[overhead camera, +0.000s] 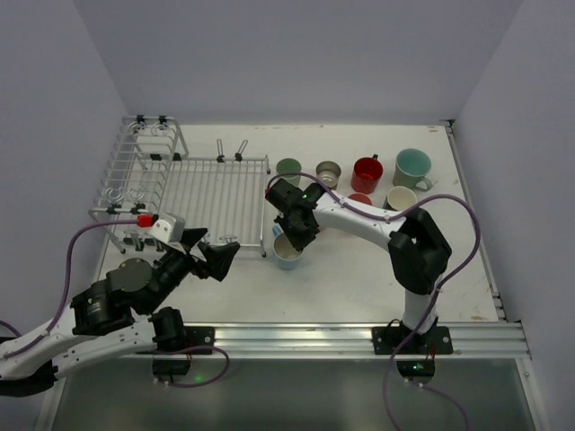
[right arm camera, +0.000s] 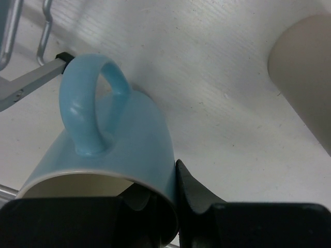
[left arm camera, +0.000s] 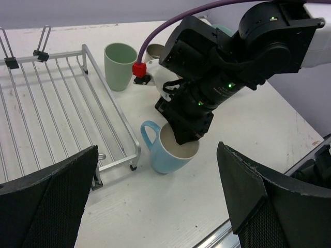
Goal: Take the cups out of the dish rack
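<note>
Right claw [overhead camera: 293, 239]: pinched nearly shut on the blue mug [overhead camera: 287, 256], one finger inside the rim and one outside.
Blue mug: down at the table [overhead camera: 359, 278] just off the dish rack's near right corner, handle facing the rack. Can't tell if it's fully resting.
Left claw [overhead camera: 219, 253]: wide open, got nothing, hanging near the table's near edge just left of the mug.
Dish rack [overhead camera: 216, 193]: far left corner of the table.
Other cups: green cup [overhead camera: 288, 171], metal cup [overhead camera: 329, 171], red mug [overhead camera: 367, 171], teal mug [overhead camera: 411, 168] and beige cup [overhead camera: 401, 197], all toward the far edge, right of the rack.
</note>
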Robot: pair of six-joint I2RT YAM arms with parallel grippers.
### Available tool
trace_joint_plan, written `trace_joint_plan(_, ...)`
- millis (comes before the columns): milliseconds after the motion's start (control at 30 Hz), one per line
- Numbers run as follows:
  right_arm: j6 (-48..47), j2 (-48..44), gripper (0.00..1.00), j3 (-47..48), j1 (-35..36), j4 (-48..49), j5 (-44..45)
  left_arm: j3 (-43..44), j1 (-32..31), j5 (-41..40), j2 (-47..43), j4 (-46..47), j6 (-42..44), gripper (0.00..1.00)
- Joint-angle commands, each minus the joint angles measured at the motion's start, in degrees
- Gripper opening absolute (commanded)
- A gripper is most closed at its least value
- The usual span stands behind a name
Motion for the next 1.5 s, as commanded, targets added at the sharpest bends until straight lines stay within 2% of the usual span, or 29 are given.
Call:
trace_joint_plan(0,-2.64,0.53,0.00,3.25,-0.34,-1.58,1.22,1.14,-0.10,0.34,0.03,0.85,2.31,1.00)
trace_joint_plan(133,-3.08,0.88,0.02,3.07,-0.42,-0.79,1.14,-0.01,-0.10,-0.36,-0.94,1.46,2.13,1.00)
trace_joint_plan(167,-3.08,0.80,0.07,2.98,-0.34,-0.52,1.05,-0.27,-0.10,-0.37,-1.11,1.55,2.13,1.00)
trace_joint_plan(200,-3.08,0.71,0.20,2.64,-0.34,-0.35,1.05,-0.27,-0.10,-0.28,-1.11,1.47,2.13,1.00)
trace_joint_plan(333,-2.56,-1.74,0.46,1.75,-0.34,1.15,1.14,-0.27,-0.10,-0.89,-0.85,1.47,1.96,1.00)
trace_joint_plan(533,-0.63,-10.70,0.70,0.70,-0.34,4.31,1.49,1.22,-0.10,-0.98,1.16,1.82,1.69,1.00)
trace_joint_plan(633,0.34,-16.76,0.79,-1.14,-0.25,7.02,1.67,2.45,-0.10,-0.55,2.22,1.73,1.52,1.00)
trace_joint_plan(767,0.96,-27.13,0.99,-5.79,0.01,12.65,3.41,5.61,-0.10,0.95,5.20,1.91,1.86,1.00)
trace_joint_plan(1000,0.43,-60.60,0.99,-28.98,0.28,37.40,8.60,10.18,-0.10,4.82,8.20,7.70,5.11,1.00)
trace_joint_plan(1033,0.26,-68.90,0.99,-30.92,0.19,39.45,8.96,11.41,-0.10,4.91,8.55,8.40,6.16,1.00)
trace_joint_plan(1167,-0.71,-85.37,0.99,-38.13,0.28,43.95,12.64,13.70,-0.19,4.47,8.99,12.53,8.89,1.00)
trace_joint_plan(1267,-1.76,-92.69,0.99,-39.81,0.19,44.13,16.51,14.93,-0.10,3.94,8.99,14.81,11.00,1.00)
trace_joint_plan(1467,-0.71,-95.18,0.99,-42.54,0.28,44.22,17.93,13.26,-0.10,2.01,10.74,19.13,13.64,1.00)
